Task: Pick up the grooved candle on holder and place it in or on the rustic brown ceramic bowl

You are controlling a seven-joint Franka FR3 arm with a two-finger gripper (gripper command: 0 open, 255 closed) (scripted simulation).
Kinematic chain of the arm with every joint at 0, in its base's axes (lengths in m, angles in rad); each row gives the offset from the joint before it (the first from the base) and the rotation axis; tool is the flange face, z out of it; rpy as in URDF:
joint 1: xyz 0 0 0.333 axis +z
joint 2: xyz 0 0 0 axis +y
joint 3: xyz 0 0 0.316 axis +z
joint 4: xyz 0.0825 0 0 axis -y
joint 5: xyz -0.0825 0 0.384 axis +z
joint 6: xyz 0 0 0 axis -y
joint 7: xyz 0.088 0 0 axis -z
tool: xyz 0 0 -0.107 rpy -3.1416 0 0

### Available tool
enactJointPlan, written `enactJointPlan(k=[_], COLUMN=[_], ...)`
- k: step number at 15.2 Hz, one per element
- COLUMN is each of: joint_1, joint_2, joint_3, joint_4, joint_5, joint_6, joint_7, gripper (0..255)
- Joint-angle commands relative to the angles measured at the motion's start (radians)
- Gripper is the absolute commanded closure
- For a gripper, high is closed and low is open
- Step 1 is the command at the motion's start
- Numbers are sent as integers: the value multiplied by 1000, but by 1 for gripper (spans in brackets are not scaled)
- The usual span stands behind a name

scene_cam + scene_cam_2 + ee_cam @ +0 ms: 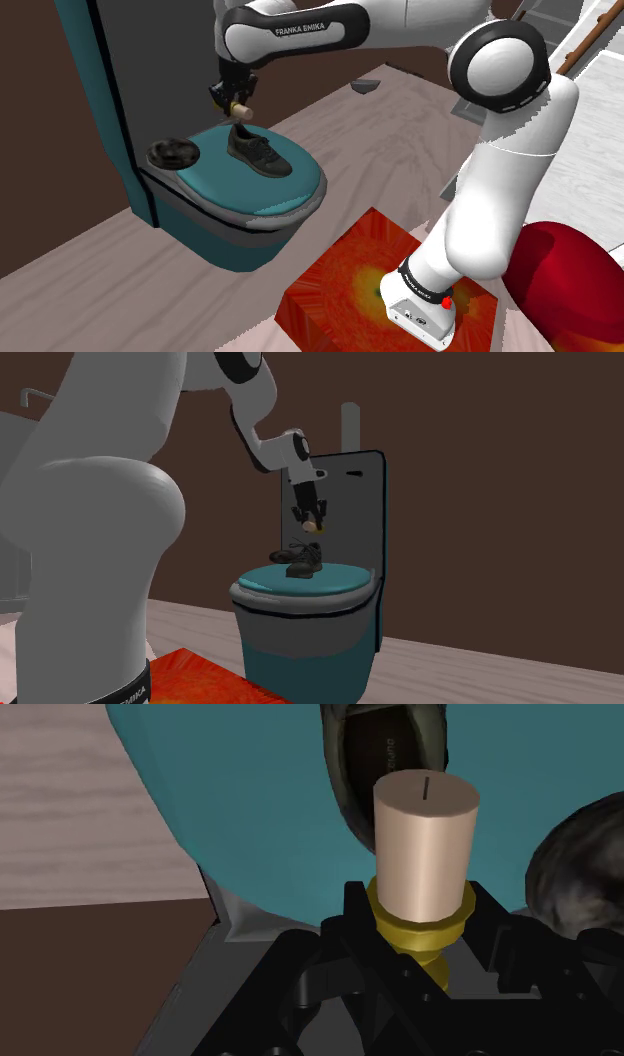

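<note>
While the arm's black gripper [236, 101] clamps tight on a gold holder [420, 930], the pale candle [239, 108] it carries hangs in the air above the teal toilet lid [215, 178], over one end of a dark shoe [260, 154] lying mid-lid. A dark bowl [172, 153] sits at the lid's back edge, beside the tank [120, 90].
</note>
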State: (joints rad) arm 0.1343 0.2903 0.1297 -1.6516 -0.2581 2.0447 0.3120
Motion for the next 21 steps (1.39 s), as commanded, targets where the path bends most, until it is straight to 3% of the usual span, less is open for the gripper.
enactJointPlan(k=[1, 7, 11, 21], joint_1=[32, 131, 213, 205], joint_2=[43, 196, 347, 354], joint_3=[12, 34, 40, 36], joint_4=[62, 298, 543, 422], joint_5=[-12, -44, -65, -75], joint_6=[-29, -136, -244, -119], joint_7=[41, 136, 184, 215], gripper=[255, 255, 255, 255])
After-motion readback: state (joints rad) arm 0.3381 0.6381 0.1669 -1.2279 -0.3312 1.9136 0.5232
